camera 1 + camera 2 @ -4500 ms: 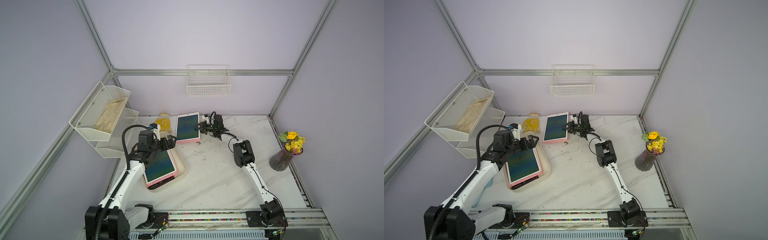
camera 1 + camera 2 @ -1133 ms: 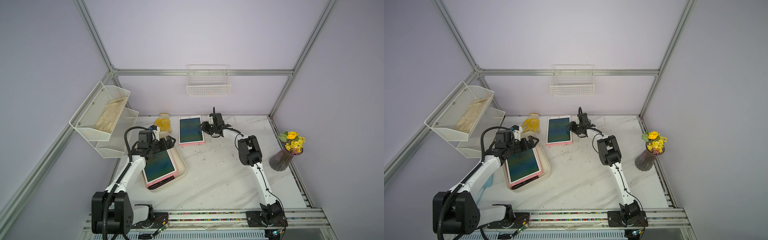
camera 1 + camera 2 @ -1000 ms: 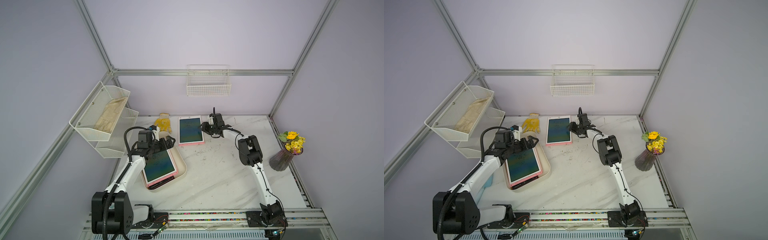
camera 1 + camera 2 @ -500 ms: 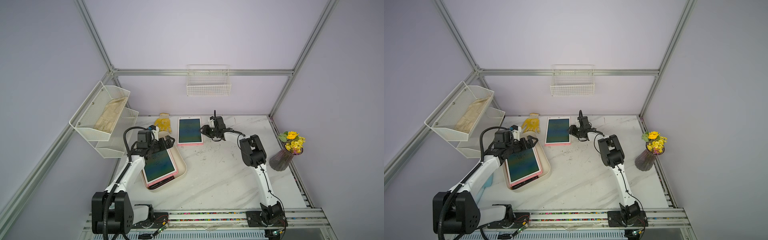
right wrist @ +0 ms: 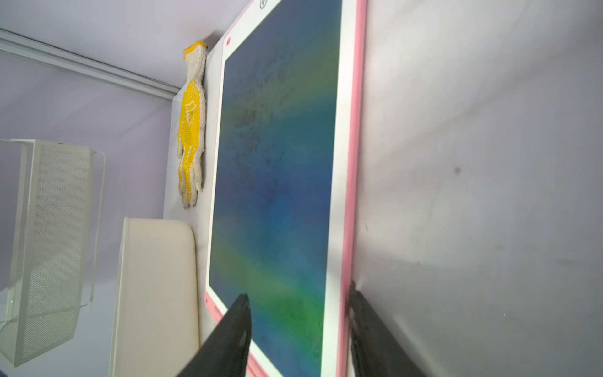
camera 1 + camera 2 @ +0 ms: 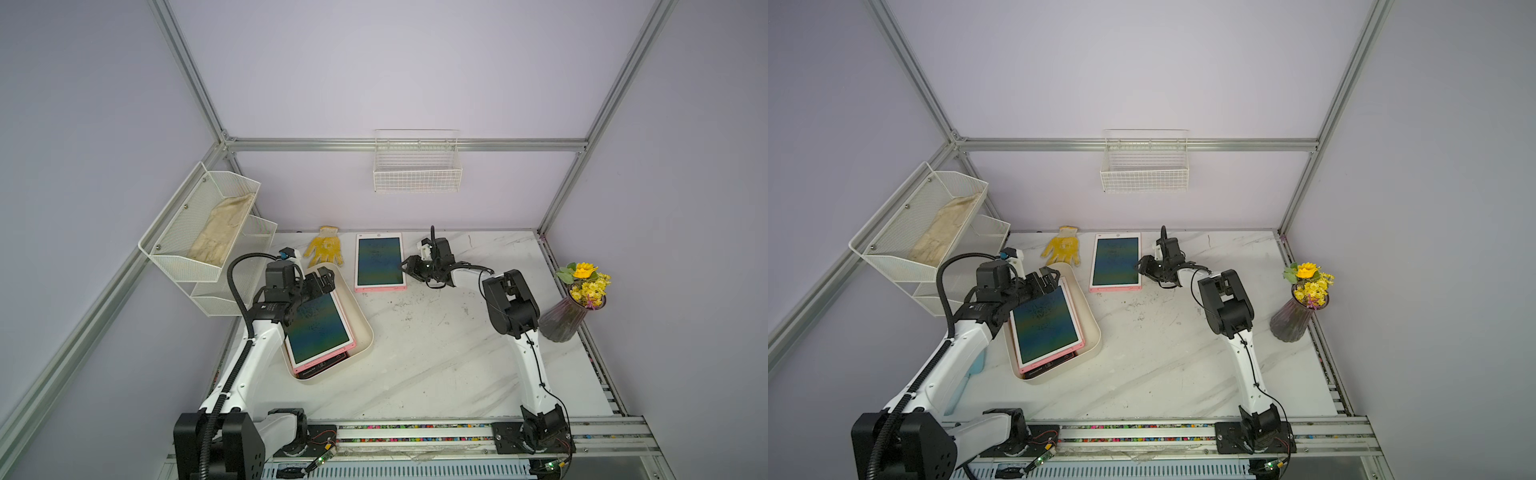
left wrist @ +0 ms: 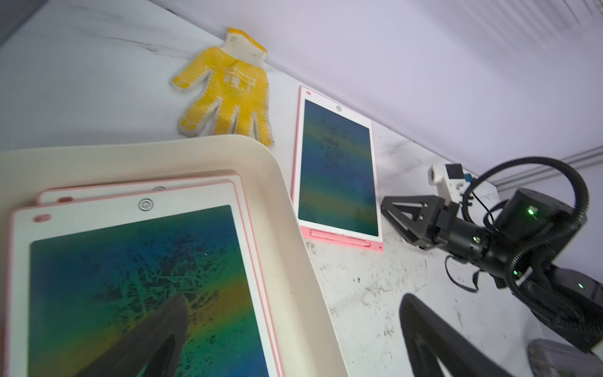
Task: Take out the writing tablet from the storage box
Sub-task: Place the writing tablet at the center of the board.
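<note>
Nearest the robot's base, on the left part of the desk [image 6: 436,374], sits the cream storage box [image 6: 365,332] with a stack of writing tablets in it. The top tablet [image 6: 318,328], pink-framed with a dark rainbow screen, lies face up and slightly askew. Under it is a second tablet [image 7: 65,198], whose white edge peeks out at the far end. A dark-edged tablet [image 6: 322,368] shows lowest, at the near end.

The left fingers [image 6: 322,279] hover over the far end of the box, spread wide and holding nothing. In the left wrist view the inner finger [image 7: 146,336] hangs over the top tablet's screen; I cannot tell whether it touches. The outer finger [image 7: 430,336] is outside the box wall, above bare desk.

Farther back, just beyond the box's far right corner, the lone tablet [image 6: 379,259] lies flat and face up on the desk, outside the box and near the back wall. The right fingers [image 6: 409,266] reach in at its right long edge, toward the near corner. They are partly open and clamp nothing. The upper finger [image 5: 235,326] stands clear above the screen. The lower finger [image 5: 365,326] is down at desk level with its tip against the pink rim.

A yellow glove [image 6: 325,250] lies just left of that tablet, by the wall.
</note>
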Controlling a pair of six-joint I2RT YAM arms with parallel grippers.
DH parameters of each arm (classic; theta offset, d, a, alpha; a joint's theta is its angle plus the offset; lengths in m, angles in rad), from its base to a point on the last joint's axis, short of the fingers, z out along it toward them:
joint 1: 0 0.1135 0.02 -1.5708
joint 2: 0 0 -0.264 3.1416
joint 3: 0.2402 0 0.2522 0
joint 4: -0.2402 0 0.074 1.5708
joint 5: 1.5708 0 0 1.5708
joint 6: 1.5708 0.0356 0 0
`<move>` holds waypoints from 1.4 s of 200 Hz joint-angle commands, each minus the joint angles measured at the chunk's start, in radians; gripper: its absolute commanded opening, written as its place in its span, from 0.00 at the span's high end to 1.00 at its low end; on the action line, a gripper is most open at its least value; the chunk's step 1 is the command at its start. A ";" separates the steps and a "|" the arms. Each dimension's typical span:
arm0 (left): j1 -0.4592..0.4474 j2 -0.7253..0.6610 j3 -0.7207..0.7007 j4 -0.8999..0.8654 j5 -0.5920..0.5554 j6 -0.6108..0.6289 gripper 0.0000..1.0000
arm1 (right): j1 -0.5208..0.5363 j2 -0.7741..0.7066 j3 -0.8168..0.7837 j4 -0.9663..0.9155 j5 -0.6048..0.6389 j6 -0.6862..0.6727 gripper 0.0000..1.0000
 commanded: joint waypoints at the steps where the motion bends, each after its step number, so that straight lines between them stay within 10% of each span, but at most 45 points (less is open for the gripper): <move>1: 0.020 -0.004 0.002 0.029 -0.124 -0.011 0.00 | 0.010 0.009 -0.104 -0.103 0.009 0.040 0.49; 280: 0.156 0.040 -0.051 0.106 -0.104 -0.016 0.00 | 0.057 -0.125 -0.416 0.146 -0.116 0.174 0.52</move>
